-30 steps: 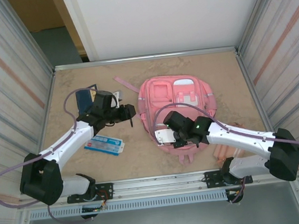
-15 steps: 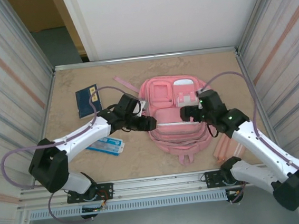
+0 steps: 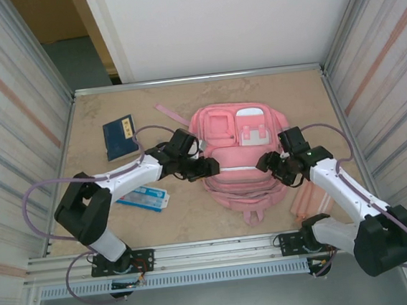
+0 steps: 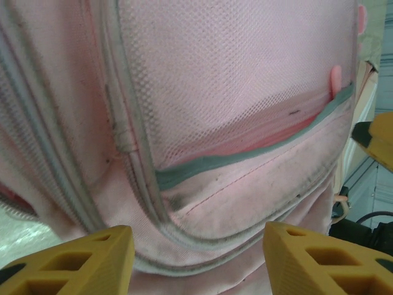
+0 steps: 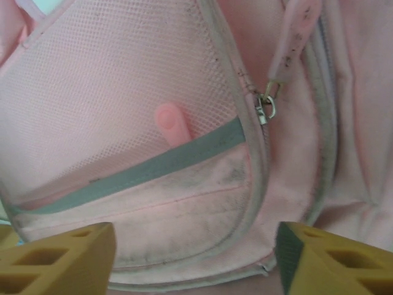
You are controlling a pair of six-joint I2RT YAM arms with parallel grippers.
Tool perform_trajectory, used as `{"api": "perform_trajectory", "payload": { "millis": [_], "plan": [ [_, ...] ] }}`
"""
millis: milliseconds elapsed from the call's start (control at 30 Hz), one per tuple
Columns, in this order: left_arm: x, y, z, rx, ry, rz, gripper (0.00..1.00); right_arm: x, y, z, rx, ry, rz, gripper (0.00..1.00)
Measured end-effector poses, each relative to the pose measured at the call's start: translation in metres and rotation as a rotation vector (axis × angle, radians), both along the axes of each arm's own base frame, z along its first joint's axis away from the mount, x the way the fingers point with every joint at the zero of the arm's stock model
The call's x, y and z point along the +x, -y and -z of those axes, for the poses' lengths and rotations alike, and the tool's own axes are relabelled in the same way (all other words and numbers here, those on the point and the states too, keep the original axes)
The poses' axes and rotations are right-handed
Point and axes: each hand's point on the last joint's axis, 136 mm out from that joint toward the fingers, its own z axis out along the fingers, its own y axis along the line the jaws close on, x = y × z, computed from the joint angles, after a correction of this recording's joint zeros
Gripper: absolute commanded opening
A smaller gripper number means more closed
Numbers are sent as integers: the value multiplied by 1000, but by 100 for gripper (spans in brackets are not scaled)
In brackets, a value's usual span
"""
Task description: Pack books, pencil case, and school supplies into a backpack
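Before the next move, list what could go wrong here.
1. The zip pull is small and slack. The open right fingers, holding nothing, could close on backpack fabric instead.
2. The pencil case lies close beside the left arm. A low swing could shove it.

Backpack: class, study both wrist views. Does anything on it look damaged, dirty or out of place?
Yes. The backpack has dark grey smudges on the pink fabric just below the grey band of the mesh pocket, also visible in the right wrist view. It looks grubby, not torn.
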Motion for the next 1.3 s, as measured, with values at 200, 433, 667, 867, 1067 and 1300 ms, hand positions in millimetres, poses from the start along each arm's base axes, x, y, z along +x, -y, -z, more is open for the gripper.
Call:
{"api": "perform_trajectory", "payload": {
  "millis": [200,433,667,867,1067,1300],
  "plan": [
    [4,7,6,-16,-14,-6,56,1,4,23,40,-23,35,53],
    [8,8,22,12,-34,-9,54,12,-5,19,118,22,58,23],
    [28,-7,7,38,21,-28,53,28,-17,-10,214,124,51,12],
    [65,-13,-44,-12,113,-57,42,52,-25,-58,261,234,40,0],
    [94,-13,-92,-34,230,-65,38,71,-28,-89,275,285,44,0],
    [114,-17,-128,-66,290,-99,37,93,-30,-130,285,330,44,0]
  ]
}}
